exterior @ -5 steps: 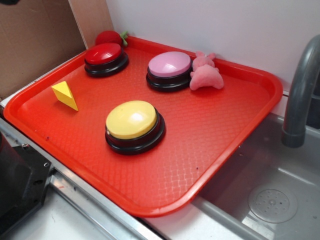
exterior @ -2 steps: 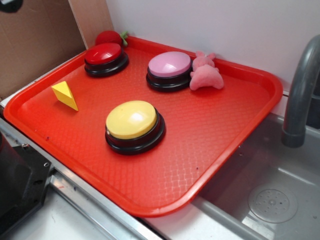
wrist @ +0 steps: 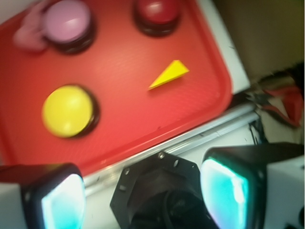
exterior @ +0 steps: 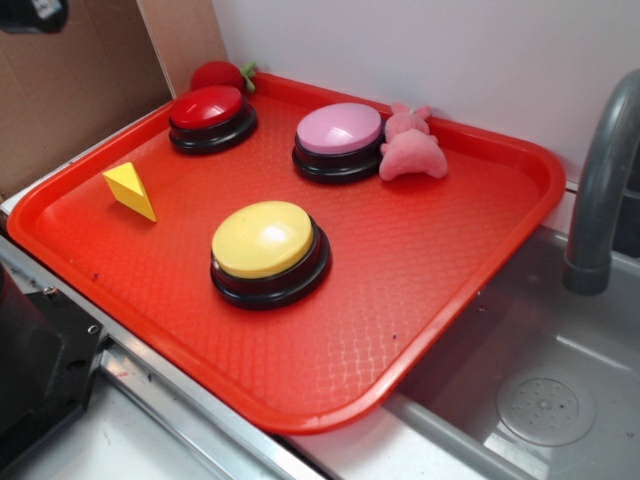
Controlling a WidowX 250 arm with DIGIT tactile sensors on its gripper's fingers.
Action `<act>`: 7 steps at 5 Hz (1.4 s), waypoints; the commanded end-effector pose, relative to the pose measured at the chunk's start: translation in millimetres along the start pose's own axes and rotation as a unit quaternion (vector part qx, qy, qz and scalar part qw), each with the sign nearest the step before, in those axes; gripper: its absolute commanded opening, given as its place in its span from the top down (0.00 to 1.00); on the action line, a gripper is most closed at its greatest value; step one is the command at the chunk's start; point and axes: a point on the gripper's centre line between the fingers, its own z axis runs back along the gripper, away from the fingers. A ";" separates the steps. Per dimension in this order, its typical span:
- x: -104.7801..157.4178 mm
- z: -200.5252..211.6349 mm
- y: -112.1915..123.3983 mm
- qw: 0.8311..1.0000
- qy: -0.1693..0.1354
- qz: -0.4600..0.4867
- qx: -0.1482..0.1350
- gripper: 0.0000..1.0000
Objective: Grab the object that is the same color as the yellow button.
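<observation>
The object, a small yellow wedge [exterior: 130,190], lies on the left side of the red tray [exterior: 420,270], apart from everything else. The yellow button [exterior: 265,240] stands near the tray's middle. In the wrist view the wedge [wrist: 169,75] is right of the yellow button [wrist: 66,110]. My gripper [wrist: 143,193] hangs high above the counter off the tray's front edge, open, with nothing between its teal pads [wrist: 224,191]. In the exterior view only a dark bit of it [exterior: 35,12] shows at the top left corner.
A red button [exterior: 210,115] and a pink button [exterior: 338,138] stand at the tray's back. A pink plush [exterior: 412,148] and a red toy [exterior: 220,73] lie beside them. A sink [exterior: 540,390] with a grey faucet [exterior: 600,190] is at the right. A black mount [wrist: 157,191] sits below the gripper.
The dark part of the gripper at the top left of the exterior view has come a little further into the frame. Nothing on the tray has moved.
</observation>
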 end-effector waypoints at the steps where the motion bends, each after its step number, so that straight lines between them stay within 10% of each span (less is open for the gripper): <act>1: 35.2 -31.7 30.8 0.977 -0.044 0.205 0.032 0.00; 4: 65.3 -116.4 60.6 0.926 -0.077 0.367 0.032 0.00; 7: 89.6 -185.3 17.5 0.940 -0.065 0.334 0.021 0.00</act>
